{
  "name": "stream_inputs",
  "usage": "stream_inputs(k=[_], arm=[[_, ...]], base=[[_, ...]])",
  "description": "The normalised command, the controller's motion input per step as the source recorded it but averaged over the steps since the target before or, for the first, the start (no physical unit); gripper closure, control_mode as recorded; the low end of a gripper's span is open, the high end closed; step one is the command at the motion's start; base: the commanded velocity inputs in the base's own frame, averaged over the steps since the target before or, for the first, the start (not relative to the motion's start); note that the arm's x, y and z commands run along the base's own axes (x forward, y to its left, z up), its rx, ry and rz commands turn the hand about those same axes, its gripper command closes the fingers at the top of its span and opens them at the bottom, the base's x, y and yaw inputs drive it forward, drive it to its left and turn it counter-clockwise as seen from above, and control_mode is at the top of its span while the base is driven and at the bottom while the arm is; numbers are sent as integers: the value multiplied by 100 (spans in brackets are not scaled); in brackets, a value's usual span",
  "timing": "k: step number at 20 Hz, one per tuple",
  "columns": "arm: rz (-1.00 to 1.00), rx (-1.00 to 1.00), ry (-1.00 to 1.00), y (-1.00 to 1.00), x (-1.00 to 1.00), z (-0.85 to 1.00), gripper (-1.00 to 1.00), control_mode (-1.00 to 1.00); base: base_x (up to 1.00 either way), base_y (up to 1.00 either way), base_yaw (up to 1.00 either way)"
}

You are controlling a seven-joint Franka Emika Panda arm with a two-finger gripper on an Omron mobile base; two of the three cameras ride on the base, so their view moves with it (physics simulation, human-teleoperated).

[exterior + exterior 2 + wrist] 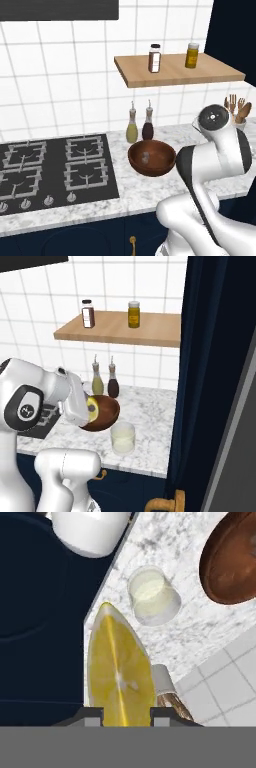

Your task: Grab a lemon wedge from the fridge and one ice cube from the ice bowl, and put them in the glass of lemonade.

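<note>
My gripper (pixel 122 712) is shut on the lemon wedge (pixel 120 667), a bright yellow slice that stands up between the two finger tips. In the right base view the gripper (pixel 91 406) holds the wedge (pixel 93 404) in the air in front of the ice bowl (pixel 107 415). The glass of lemonade (pixel 123 438) stands on the counter to the right of the hand, close to the front edge, and also appears ahead of the wedge (pixel 151 596). A pale ice cube (pixel 145 158) lies inside the brown bowl (pixel 151 159). The fridge's light-grey side (pixel 245 446) is at the far right.
Two slim bottles (pixel 139 125) stand behind the bowl. A wooden shelf (pixel 175 70) with two jars hangs above. The black stove (pixel 55 170) lies left. A utensil holder with wooden spoons (pixel 239 112) sits right, beside the navy cabinet (pixel 210 381).
</note>
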Motion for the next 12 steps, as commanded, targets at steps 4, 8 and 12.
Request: stream_inputs(k=[4, 8, 12], arm=[[32, -48, 12, 0, 1, -45, 100, -100], [28, -28, 2, -14, 11, -44, 100, -100], [15, -4, -3, -21, 0, -38, 100, -100]], base=[[0, 0, 0], [0, 0, 0], [0, 0, 0]])
